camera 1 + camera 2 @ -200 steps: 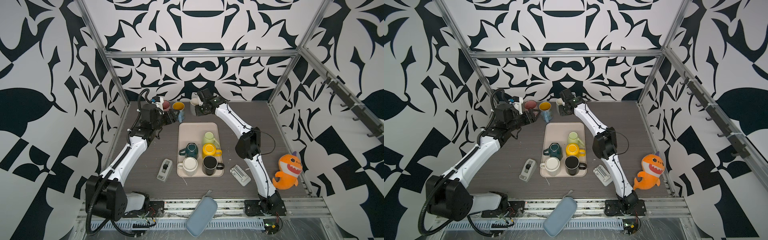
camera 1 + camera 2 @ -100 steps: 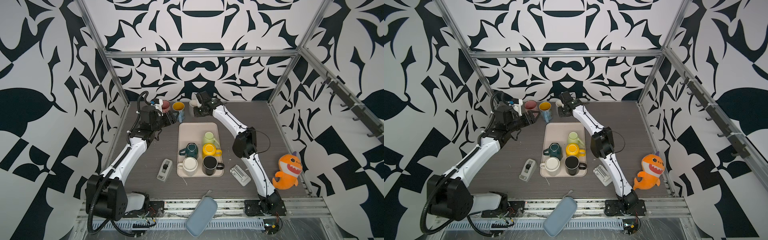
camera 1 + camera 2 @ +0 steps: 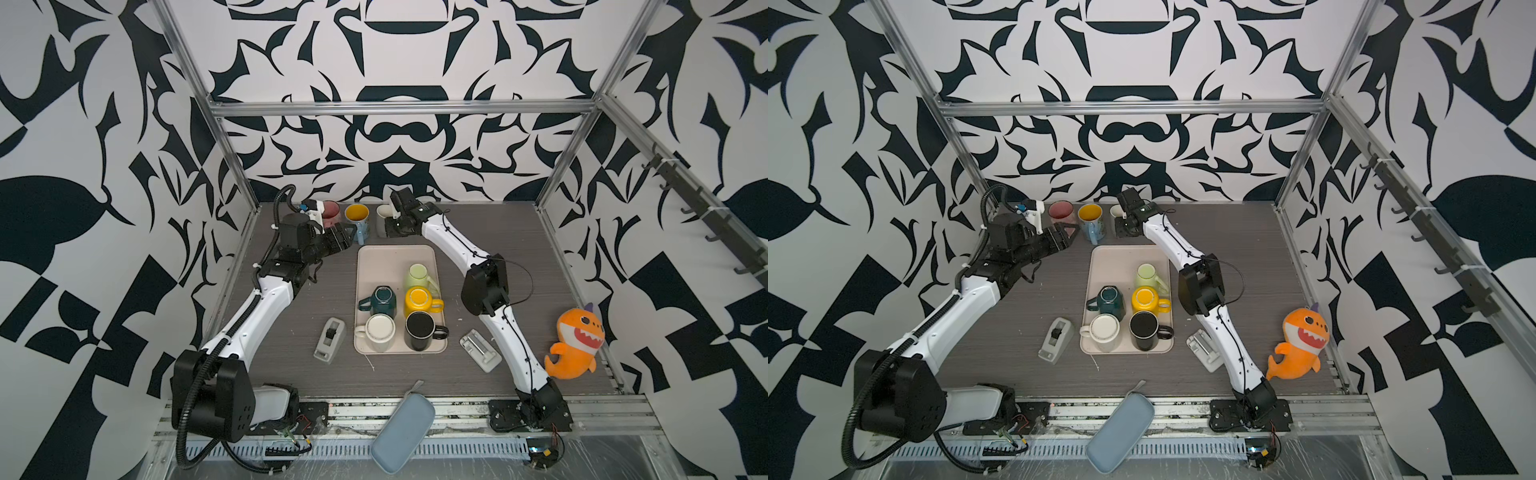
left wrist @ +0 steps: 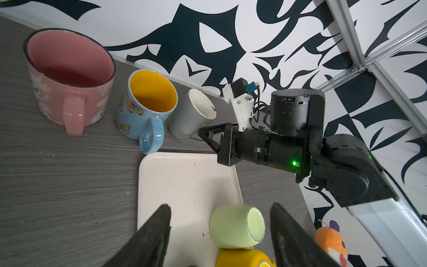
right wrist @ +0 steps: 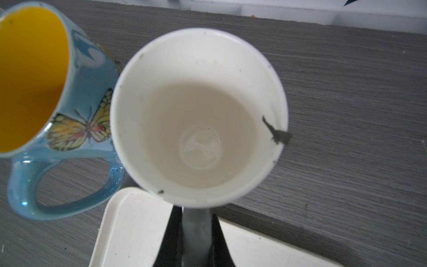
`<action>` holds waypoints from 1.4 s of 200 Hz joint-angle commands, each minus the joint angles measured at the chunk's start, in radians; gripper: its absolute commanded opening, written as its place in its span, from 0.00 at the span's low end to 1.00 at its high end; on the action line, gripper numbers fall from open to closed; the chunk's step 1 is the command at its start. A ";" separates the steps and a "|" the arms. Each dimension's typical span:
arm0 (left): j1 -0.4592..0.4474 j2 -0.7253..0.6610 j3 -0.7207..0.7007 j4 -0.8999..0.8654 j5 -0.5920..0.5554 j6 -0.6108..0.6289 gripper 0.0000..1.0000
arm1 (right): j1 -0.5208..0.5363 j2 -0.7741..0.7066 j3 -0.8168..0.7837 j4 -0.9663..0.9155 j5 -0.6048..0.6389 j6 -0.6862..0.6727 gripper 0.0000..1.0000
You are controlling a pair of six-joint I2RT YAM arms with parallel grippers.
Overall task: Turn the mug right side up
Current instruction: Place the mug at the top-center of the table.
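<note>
The grey mug (image 3: 383, 216) (image 3: 1116, 212) is at the back of the table, mouth up and slightly tilted, beside a blue butterfly mug (image 3: 358, 218). The right wrist view looks down into the grey mug's white inside (image 5: 198, 115). My right gripper (image 3: 390, 230) (image 5: 196, 215) is shut on the mug's handle, which runs between the two black fingers. In the left wrist view the grey mug (image 4: 191, 114) leans, with its base at or close to the tabletop. My left gripper (image 3: 347, 239) (image 4: 220, 208) hangs open and empty left of the tray's far corner.
A pink mug (image 3: 331, 210) stands left of the blue one. The cream tray (image 3: 395, 257) holds several mugs, among them a light green one (image 4: 235, 227) standing upside down. A tape dispenser (image 3: 330, 338), a grey holder (image 3: 480, 351), an orange plush (image 3: 575, 345) and a blue pouch (image 3: 403, 432) lie nearer the front.
My right gripper has carried the grey mug a little to the left, closer to the blue mug. The left arm has hardly moved.
</note>
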 commanded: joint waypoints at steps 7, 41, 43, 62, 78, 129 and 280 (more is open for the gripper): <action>0.006 -0.026 -0.019 0.024 0.009 -0.014 0.71 | 0.009 -0.059 0.061 0.094 -0.001 0.006 0.02; 0.007 -0.027 -0.024 0.029 0.009 -0.016 0.71 | 0.012 -0.056 0.061 0.095 0.007 0.000 0.07; 0.007 -0.029 -0.026 0.029 0.008 -0.016 0.71 | 0.012 -0.055 0.061 0.094 0.007 -0.001 0.07; 0.007 -0.028 -0.028 0.029 0.006 -0.016 0.71 | 0.014 -0.054 0.060 0.093 0.011 -0.002 0.08; 0.009 -0.029 -0.027 0.029 0.004 -0.016 0.72 | 0.014 -0.052 0.060 0.093 0.013 -0.002 0.08; 0.009 -0.029 -0.030 0.032 0.002 -0.016 0.72 | 0.017 -0.050 0.060 0.086 0.031 -0.013 0.12; 0.010 -0.031 -0.036 0.032 0.002 -0.015 0.72 | 0.024 -0.043 0.060 0.061 0.045 -0.023 0.20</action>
